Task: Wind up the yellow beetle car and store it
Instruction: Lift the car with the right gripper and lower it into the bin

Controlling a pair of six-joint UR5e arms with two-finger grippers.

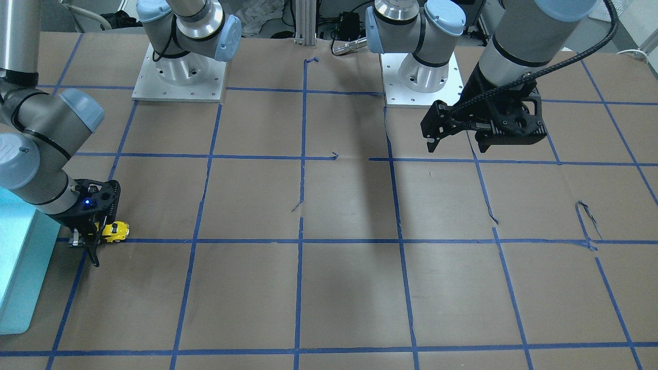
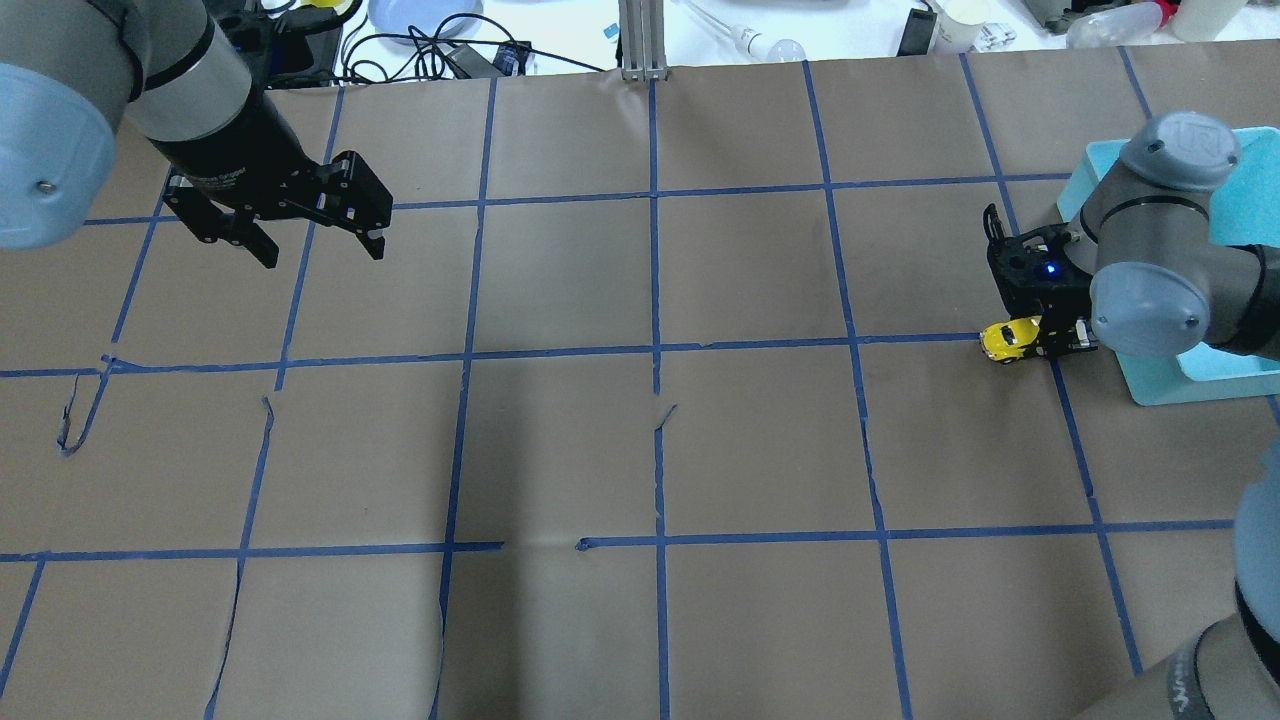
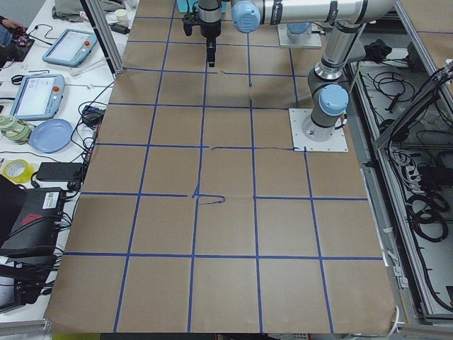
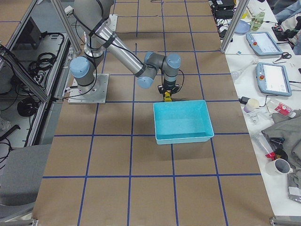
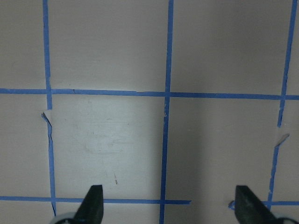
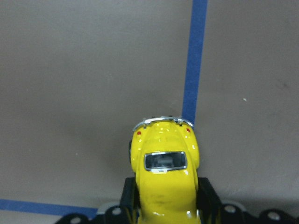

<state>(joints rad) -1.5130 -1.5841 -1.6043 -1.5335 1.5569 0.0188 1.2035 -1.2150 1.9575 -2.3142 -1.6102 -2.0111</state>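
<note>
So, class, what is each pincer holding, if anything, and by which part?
The right pincer clamps the yellow beetle car by its sides, rear end sticking out. The left pincer is open and empty.

Brown paper (image 2: pixel 760 450) covered the table (image 1: pixel 354 308) and was divided into squares by blue tape (image 2: pixel 655 300). A white bench (image 3: pixel 71 74) ran along one long side, and loose cables (image 3: pixel 425 205) lay along the other.
</note>
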